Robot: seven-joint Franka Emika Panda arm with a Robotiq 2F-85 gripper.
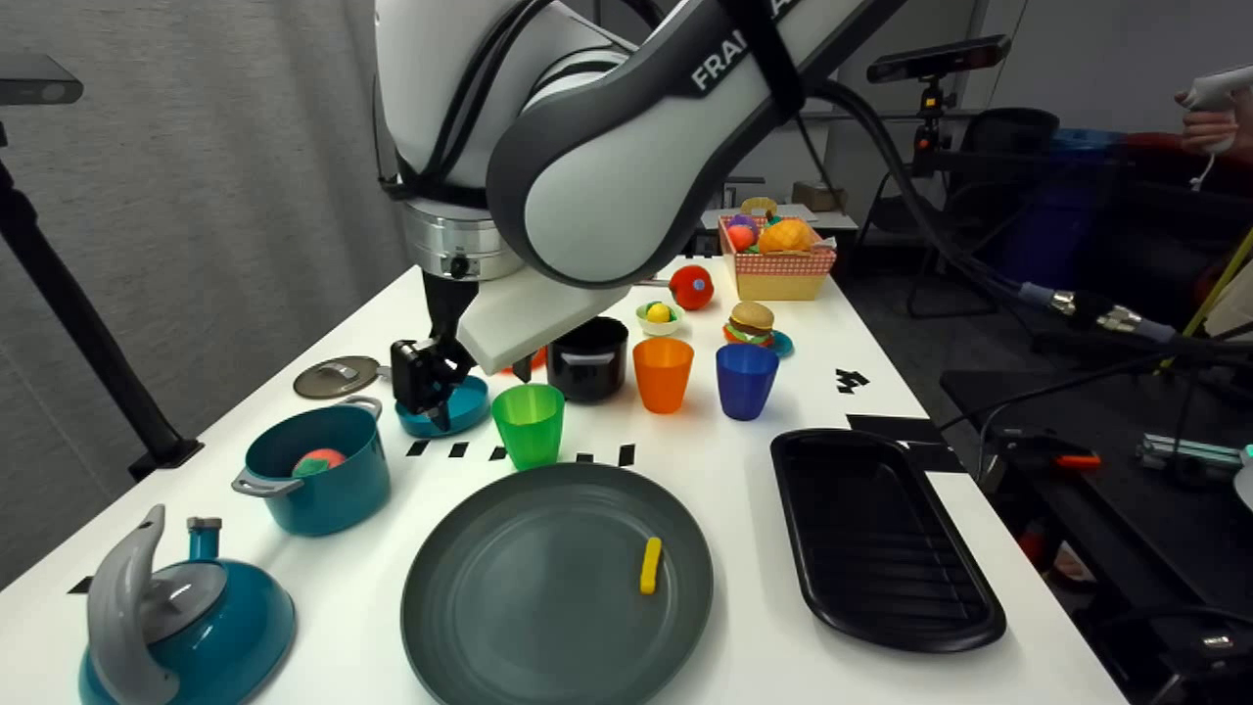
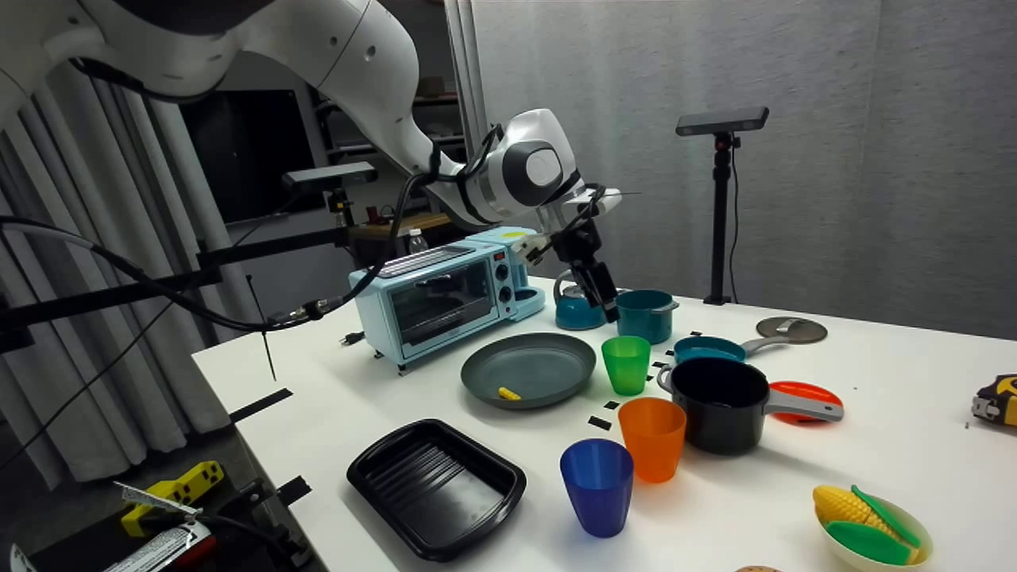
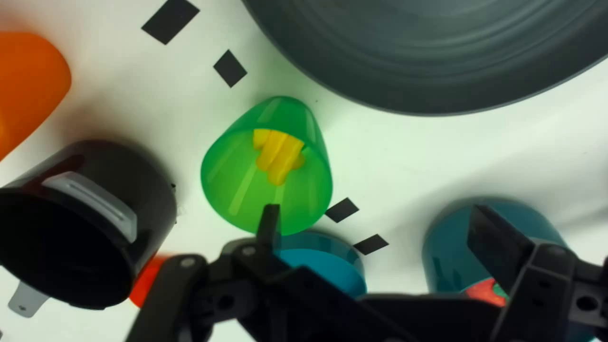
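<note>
End effector (image 3: 374, 211) stood spread wide, holding nothing; green tumbler (image 3: 237, 180) sat upright beside the grey plate (image 3: 427, 57), yellow fry-shaped pieces (image 3: 280, 161) inside. Fingertips (image 3: 270, 221) probably needed to clear its rim, since a sideways brush could have tipped it

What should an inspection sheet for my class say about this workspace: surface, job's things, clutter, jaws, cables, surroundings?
Surface: white table, black tape marks; spills: nothing seen.
Job's things: green cup upright, yellow pieces inside; gray plate beside it, bearing one yellow stick.
Clutter: orange cup, blue cup, black pot, blue pan, ridged black tray, teal pot holding a red-and-green item.
Jaws: wide apart, gripping nothing.
Cables: black cable looping to the arm; plug lying beside the toaster oven.
Surroundings: gray curtain, camera on a stand; person's hand holding a white device at an exterior view's edge.
</note>
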